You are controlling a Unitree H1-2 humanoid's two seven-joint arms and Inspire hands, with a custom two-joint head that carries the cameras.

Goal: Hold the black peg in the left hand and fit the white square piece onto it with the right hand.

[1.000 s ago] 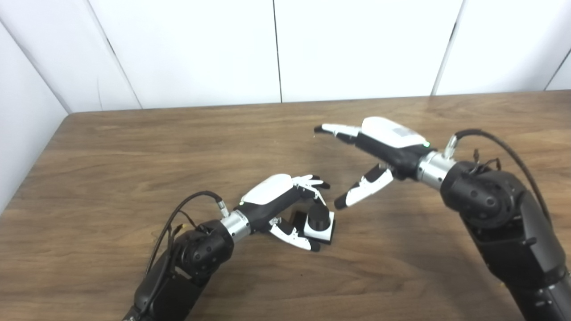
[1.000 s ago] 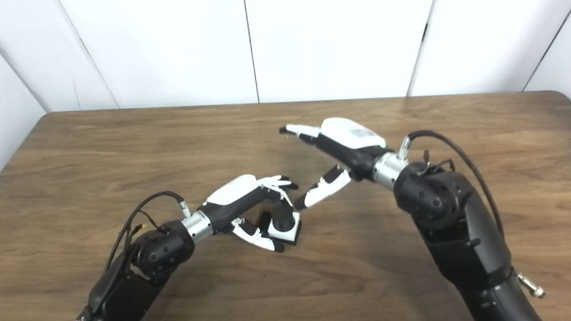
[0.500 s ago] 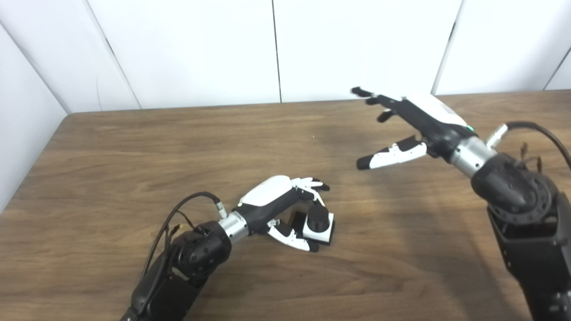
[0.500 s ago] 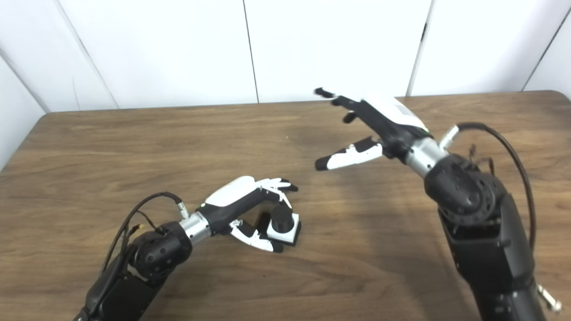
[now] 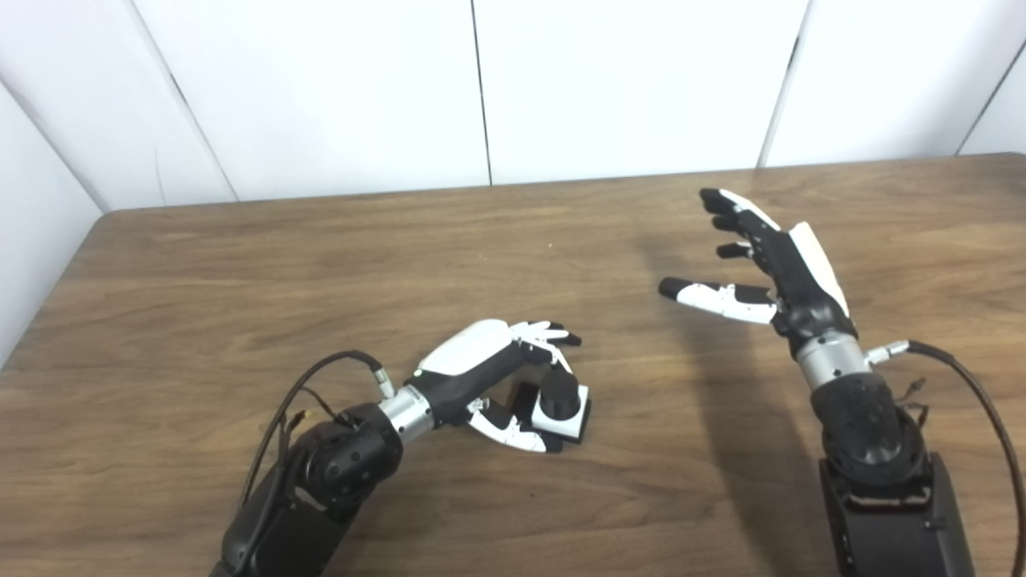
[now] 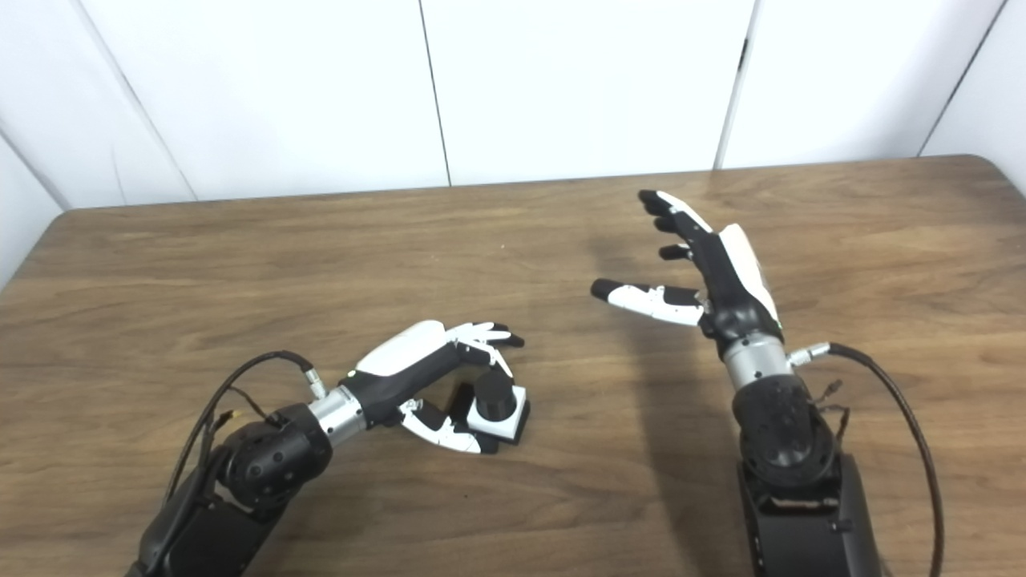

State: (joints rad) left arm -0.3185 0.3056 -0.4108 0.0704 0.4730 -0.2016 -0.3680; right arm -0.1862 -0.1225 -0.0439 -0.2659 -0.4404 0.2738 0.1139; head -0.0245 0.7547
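Wood table (image 5: 240, 264) runs wide and bare toward its far edge under the white wall panels (image 5: 321, 88). Near the front, the left hand (image 5: 481, 369) curls around the black peg (image 5: 559, 390), fingers above and thumb below, with the white square piece (image 5: 571, 415) seated around the peg's base on the tabletop. Whether that hand truly clamps it I cannot tell. Well apart to the right, the right hand (image 5: 789, 264) hangs raised above the tabletop, fingers spread, holding nothing.

The counter (image 5: 240, 264) is seen as smooth brown wood grain with a soft sheen. Glossy white and matt black plastic shells are shown on each robot hand (image 5: 481, 365).
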